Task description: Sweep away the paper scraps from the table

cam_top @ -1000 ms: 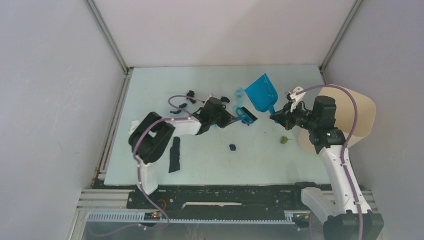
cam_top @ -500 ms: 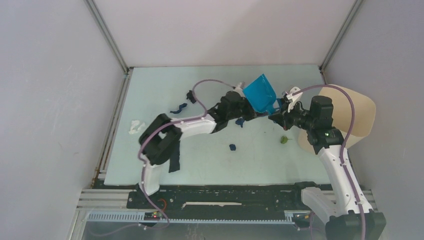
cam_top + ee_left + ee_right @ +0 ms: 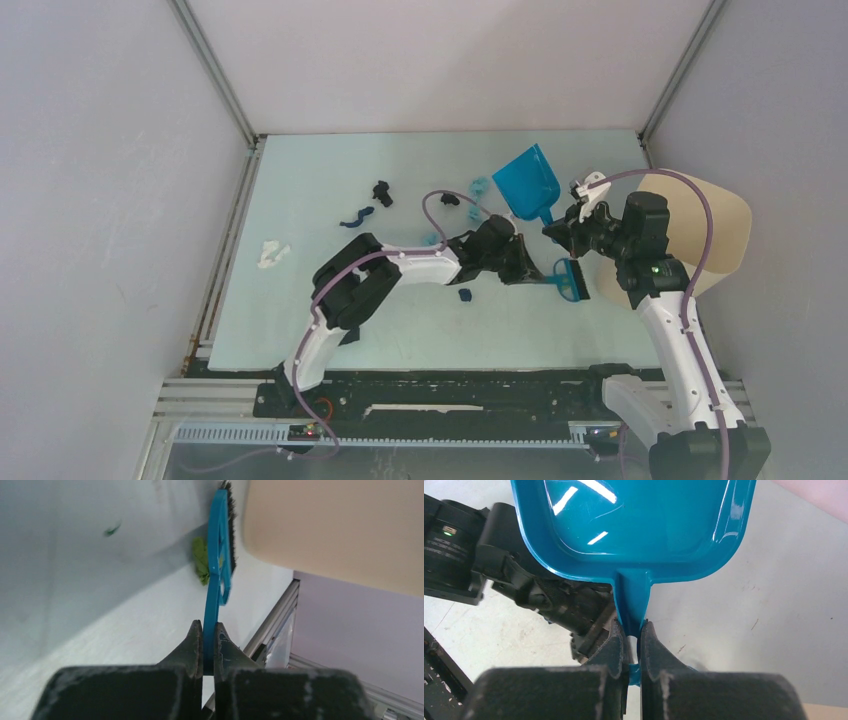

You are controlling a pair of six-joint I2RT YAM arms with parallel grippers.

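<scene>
My left gripper is shut on the handle of the blue hand brush, low over the table by the beige bin. In the left wrist view a green paper scrap lies by the brush's blue frame, on the side away from the bristles. My right gripper is shut on the handle of the blue dustpan, whose pan shows no scraps. Other scraps lie apart: black, dark blue strip, white, light blue, small dark blue.
The tall beige bin stands at the table's right edge, just beyond the brush. My left arm stretches across the middle of the table. Grey frame rails border the table. White walls enclose it.
My left arm has swung right and nearer with the brush, from beside the dustpan's mouth to the green scrap by the bin. The dustpan has shifted only slightly.
</scene>
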